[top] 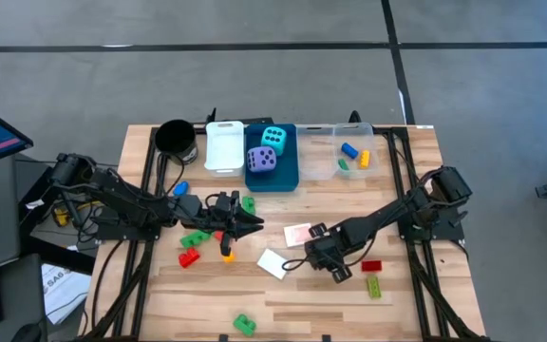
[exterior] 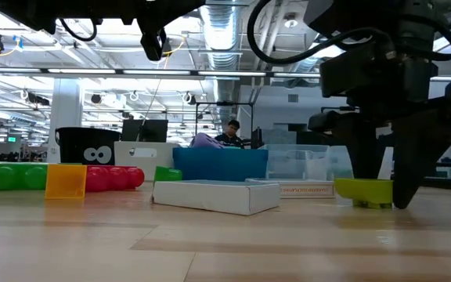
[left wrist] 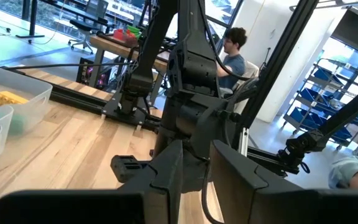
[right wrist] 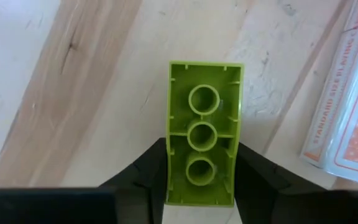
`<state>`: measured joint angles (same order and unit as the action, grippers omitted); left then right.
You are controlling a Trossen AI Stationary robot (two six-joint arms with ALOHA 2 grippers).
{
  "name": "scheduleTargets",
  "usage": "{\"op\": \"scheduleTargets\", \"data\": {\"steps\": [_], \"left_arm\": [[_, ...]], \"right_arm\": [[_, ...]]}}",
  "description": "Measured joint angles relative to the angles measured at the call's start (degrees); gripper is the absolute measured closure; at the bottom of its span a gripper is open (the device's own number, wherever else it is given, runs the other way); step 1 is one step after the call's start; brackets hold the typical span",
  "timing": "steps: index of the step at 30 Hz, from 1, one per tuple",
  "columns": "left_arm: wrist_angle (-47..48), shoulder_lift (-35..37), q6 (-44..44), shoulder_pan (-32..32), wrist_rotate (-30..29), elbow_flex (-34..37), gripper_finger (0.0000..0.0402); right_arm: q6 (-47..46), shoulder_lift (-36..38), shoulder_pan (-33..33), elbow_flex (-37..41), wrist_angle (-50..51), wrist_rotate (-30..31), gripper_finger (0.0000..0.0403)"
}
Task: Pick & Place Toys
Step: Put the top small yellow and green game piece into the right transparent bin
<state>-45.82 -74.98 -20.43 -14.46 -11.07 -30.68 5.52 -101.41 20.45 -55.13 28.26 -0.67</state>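
My right claw [right wrist: 201, 180] is clamped on a lime green brick [right wrist: 202, 134], its hollow underside facing my wrist, one finger on each long side. A boxed pack of cards [right wrist: 347, 118] lies on the table just beside it. My left claw [top: 245, 224] hangs narrow over the other bricks, gripping nothing I can see.
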Motion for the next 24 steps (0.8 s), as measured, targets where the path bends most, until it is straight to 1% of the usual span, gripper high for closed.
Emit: {"op": "scheduleTargets", "data": {"steps": [3,6,9,12,18,21,24], "left_arm": [[0.0,0.0,0.0,0.0,0.0,0.0,0.0325],[0.3,0.0,0.0,0.0,0.0,0.0,0.0325],[1.2,0.0,0.0,0.0,0.0,0.0,0.0325],[2.2,0.0,0.0,0.0,0.0,0.0,0.0325],[4.3,0.0,0.0,0.0,0.0,0.0,0.0325],[4.4,0.0,0.0,0.1,0.0,0.0,0.0325],[4.3,0.0,0.0,0.1,0.0,0.0,0.0325]], "right_arm": [[-0.2,0.5,0.0,0.0,0.9,0.5,0.0271],[-0.9,2.4,-0.1,0.2,3.3,2.5,0.0271],[-2.3,6.6,-0.5,0.2,7.7,7.5,0.0271],[-4.8,12.2,-1.6,0.1,13.4,12.5,0.0271],[-10.6,26.1,-5.7,0.1,21.6,21.4,0.0269],[-12.3,33.1,-9.4,0.1,24.2,25.6,0.0266],[-14.1,39.2,-14.8,0.1,25.2,28.7,0.0266]]}}
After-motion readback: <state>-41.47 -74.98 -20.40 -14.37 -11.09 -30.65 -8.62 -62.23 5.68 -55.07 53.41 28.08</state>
